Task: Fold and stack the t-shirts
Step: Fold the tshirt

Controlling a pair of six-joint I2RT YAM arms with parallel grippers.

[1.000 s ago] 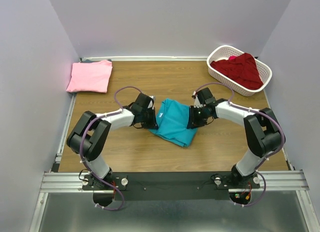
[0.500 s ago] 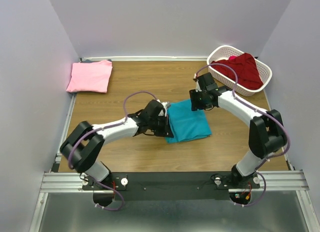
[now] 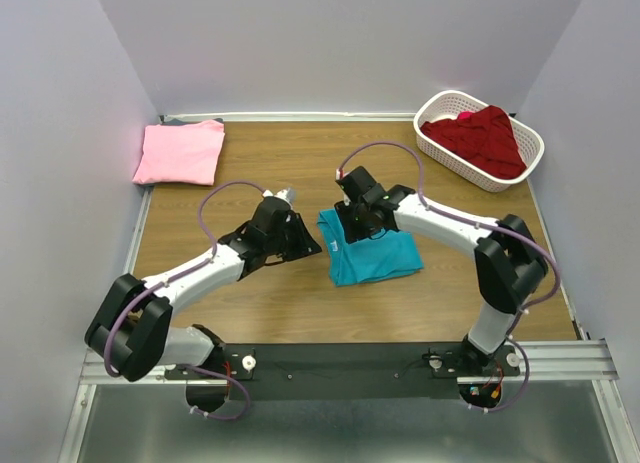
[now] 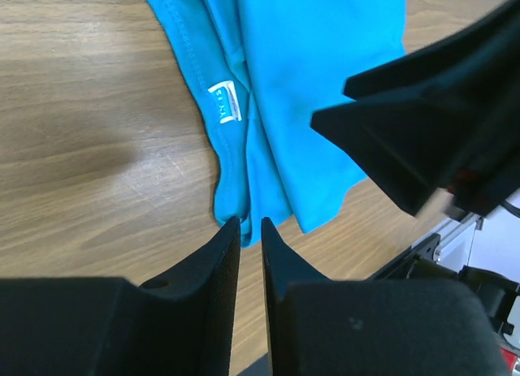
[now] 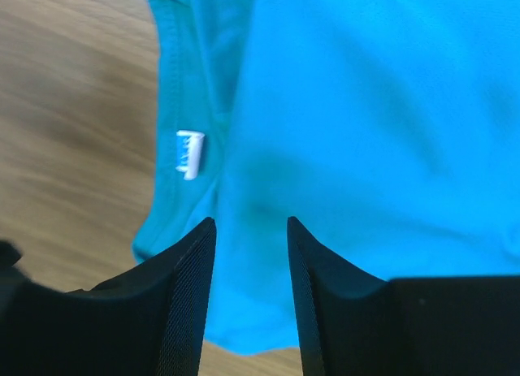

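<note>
Got the left claw (image 4: 250,222) cracked just a bit, pinching nothing, tips just beside the teal t-shirt (image 3: 375,248) edge. Got the right claw (image 5: 250,223) spread wider, empty too, hovering over that same shirt, folded mid-counter (image 3: 300,163). Further out, spotted the pink t-shirt (image 3: 180,151) folded far left and the dark red t-shirt (image 3: 480,138) heaped in the white basket (image 3: 440,101).

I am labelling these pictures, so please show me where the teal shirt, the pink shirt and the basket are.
teal shirt (image 3: 378,255), top view, middle of the folded cloth.
pink shirt (image 3: 180,151), top view, middle of the folded cloth.
basket (image 3: 452,164), top view, near white wall.
</note>
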